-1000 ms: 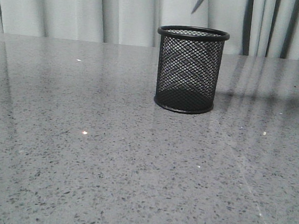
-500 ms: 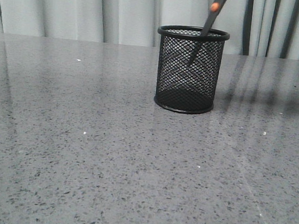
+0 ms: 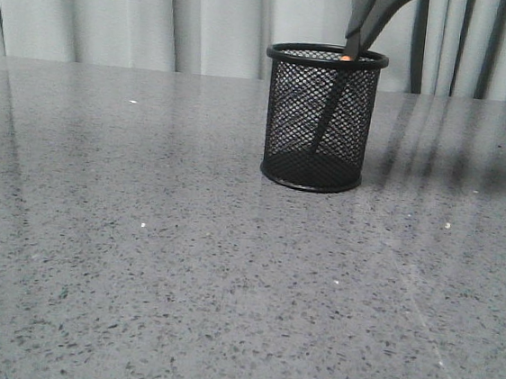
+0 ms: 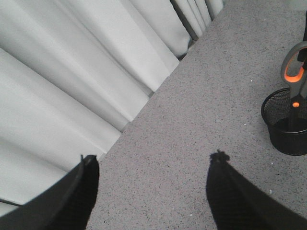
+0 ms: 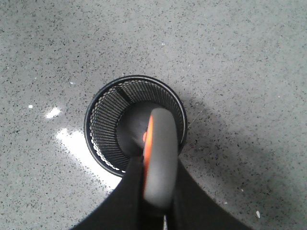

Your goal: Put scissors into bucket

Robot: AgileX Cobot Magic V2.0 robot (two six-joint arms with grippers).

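Near foreground: bare speckled table [image 3: 180, 281]. Middle: the bucket [image 3: 320, 124], upright, with the scissors [image 3: 334, 107] standing blades-down inside it, tips seemingly close to the base, handles above the rim. The right gripper [image 5: 154, 211] is clamped on a handle loop; the left gripper [image 4: 151, 191] is spread apart, well away. Scissors appear rigid and light, best held at the loops; the mesh cup may tip easily. Behind: curtain [image 3: 118, 12]. No writing visible

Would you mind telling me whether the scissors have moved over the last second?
Yes. The scissors have gone down: earlier only their tip showed above the bucket rim, and now the blades reach inside near its base.
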